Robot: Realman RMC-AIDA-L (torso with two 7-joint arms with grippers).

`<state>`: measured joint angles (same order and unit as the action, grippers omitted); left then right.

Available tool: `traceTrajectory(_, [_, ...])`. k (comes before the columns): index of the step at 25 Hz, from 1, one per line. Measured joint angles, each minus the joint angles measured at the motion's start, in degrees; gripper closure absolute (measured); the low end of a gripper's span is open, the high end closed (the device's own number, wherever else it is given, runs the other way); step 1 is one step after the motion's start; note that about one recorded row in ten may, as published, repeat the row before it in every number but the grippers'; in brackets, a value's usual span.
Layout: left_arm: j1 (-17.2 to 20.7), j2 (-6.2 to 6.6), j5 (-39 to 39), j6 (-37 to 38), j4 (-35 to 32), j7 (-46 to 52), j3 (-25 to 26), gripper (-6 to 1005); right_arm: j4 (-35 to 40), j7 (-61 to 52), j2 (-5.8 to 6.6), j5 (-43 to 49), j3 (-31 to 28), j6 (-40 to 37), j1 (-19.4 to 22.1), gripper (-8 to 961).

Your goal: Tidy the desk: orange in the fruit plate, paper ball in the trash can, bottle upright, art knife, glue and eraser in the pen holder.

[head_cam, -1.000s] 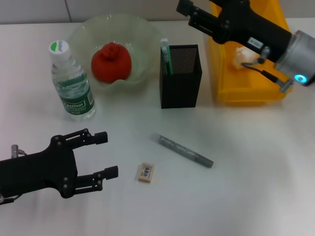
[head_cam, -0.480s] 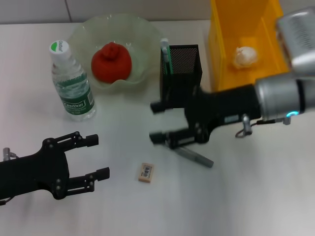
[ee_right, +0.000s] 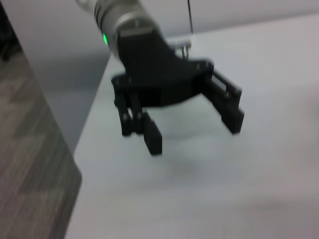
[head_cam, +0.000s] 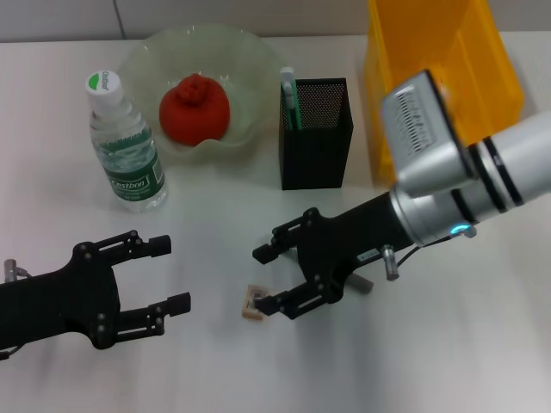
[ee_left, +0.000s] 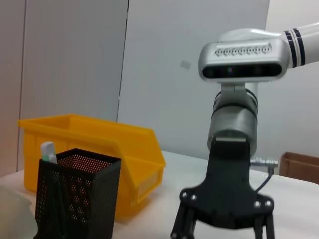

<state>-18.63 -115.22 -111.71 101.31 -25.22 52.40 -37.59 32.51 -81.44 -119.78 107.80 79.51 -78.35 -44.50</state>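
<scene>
My right gripper [head_cam: 262, 280] hangs open low over the middle of the table, and its near finger touches or covers the edge of the small tan eraser [head_cam: 249, 306]. The grey art knife [head_cam: 362, 285] lies under that arm, with only its end showing. My left gripper [head_cam: 173, 274] is open at the front left, apart from the eraser, and the right wrist view shows it [ee_right: 193, 132] open too. The orange [head_cam: 195, 108] sits in the fruit plate [head_cam: 258, 60]. The bottle [head_cam: 126, 146] stands upright. The glue [head_cam: 288, 96] stands in the black mesh pen holder [head_cam: 316, 144]. The paper ball is hidden.
The yellow trash can [head_cam: 482, 52] stands at the back right, partly behind my right arm. In the left wrist view the pen holder [ee_left: 75, 199] and the yellow trash can [ee_left: 104, 144] stand ahead, beside the right arm's wrist [ee_left: 227, 199].
My right arm has swung from the trash can down to the table middle and on to the eraser, covering the art knife. The left gripper drew back slightly to the left.
</scene>
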Motion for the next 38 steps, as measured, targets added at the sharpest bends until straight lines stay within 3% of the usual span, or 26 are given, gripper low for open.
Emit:
traceTrajectory(12, [0.17, -0.18, 0.00, 0.01, 0.00, -0.09, 0.16, 216, 0.15, -2.04, -0.11, -5.19, 14.13, 8.68, -1.34, 258])
traceTrajectory(23, [0.18, -0.36, 0.01, 0.03, 0.00, -0.11, 0.15, 216, 0.28, -3.00, -0.10, -5.24, 16.44, 11.66, -1.50, 260])
traceTrajectory(25, [0.18, -0.36, 0.09, 0.03, 0.00, -0.06, 0.15, 216, 0.31, -3.00, -0.10, -5.24, 16.87, 11.97, -1.55, 326])
traceTrajectory(38, [0.00, -0.37, 0.45, -0.08, 0.00, 0.40, 0.68, 216, 1.14, -2.68, -0.09, -5.82, 17.29, 12.67, -1.29, 515])
